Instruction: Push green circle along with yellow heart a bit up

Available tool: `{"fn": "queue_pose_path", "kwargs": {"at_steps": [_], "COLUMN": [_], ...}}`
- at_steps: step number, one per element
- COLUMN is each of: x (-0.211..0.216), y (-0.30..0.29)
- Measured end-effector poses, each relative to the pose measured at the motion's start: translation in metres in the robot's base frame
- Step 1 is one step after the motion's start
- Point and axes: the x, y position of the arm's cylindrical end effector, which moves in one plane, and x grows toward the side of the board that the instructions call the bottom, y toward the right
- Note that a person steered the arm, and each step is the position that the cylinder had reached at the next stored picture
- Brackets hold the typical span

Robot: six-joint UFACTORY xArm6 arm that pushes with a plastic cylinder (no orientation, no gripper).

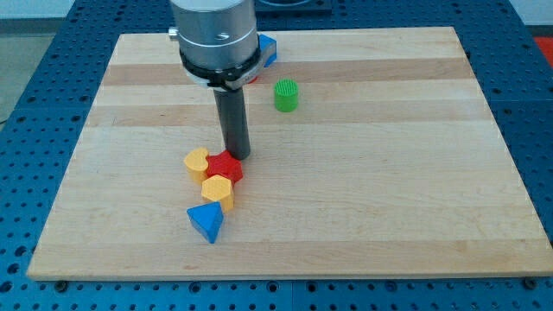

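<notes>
Tip (238, 156) touches red block (225, 166); green circle (286, 95) stands upright.

Single camera view only, so no overlap with another view. The scene is seen from above and in front, angled down onto the wooden board (346, 173), which is framed nearly whole with blue perforated table (536, 130) at the edges. Medium distance. The arm is cropped at the view's top; my tip (238, 156) is seen left of centre.
</notes>
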Motion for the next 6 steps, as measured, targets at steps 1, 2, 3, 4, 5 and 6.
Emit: {"fn": "queue_pose_path", "kwargs": {"at_steps": [1,2,3,4,5,6], "x": [-0.027,-0.023,0.000,0.046,0.049,0.044], "y": [0.003,-0.078,-0.119,-0.053,-0.029,0.002]}}
